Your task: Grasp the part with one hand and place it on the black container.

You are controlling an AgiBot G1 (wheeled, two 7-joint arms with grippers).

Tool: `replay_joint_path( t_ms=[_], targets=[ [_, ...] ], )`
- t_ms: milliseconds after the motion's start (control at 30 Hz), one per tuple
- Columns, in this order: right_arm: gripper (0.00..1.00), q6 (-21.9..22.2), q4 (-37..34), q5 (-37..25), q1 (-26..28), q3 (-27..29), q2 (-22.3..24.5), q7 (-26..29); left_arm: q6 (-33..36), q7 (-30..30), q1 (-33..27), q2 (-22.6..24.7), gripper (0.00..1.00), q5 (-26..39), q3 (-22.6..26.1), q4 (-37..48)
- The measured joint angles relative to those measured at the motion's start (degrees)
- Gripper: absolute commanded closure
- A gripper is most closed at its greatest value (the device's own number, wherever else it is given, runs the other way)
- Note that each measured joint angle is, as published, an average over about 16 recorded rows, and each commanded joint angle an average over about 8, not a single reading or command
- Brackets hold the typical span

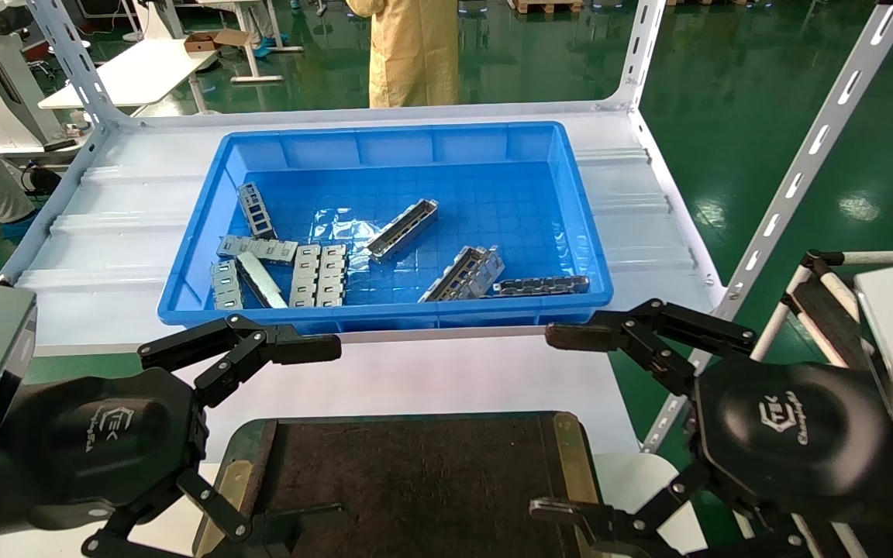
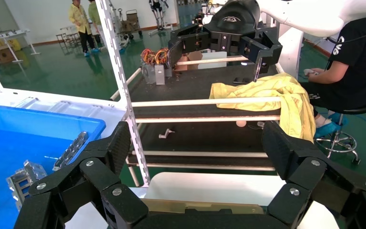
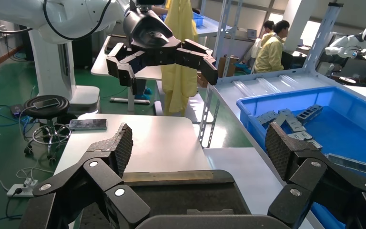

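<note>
I have both end effectors spread wide and holding nothing: the left end effector (image 1: 291,442) and right end effector (image 1: 563,422) hang at either side of the black container (image 1: 415,480). Nothing is grasped, so I judge this the approach step. The part (image 1: 404,229) lies tilted in the middle of the blue bin (image 1: 384,314) on the counter (image 1: 648,232), well ahead of both. Next I'd reach one arm forward and down over the bin's wall, aligning jaws across the part.

A blue bin (image 1: 578,225) holds flat slotted plates (image 1: 318,273) and a dark chain strip (image 1: 539,286).
</note>
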Motion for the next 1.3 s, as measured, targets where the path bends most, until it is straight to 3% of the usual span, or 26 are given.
replay_joint_path(
  t_ms=[1300],
  targets=[
    [0.00, 0.0, 0.0, 0.0, 0.0, 0.0, 0.0, 0.0, 0.0, 0.0, 0.0, 0.0, 0.00, -0.1, 0.0, 0.0]
  ],
)
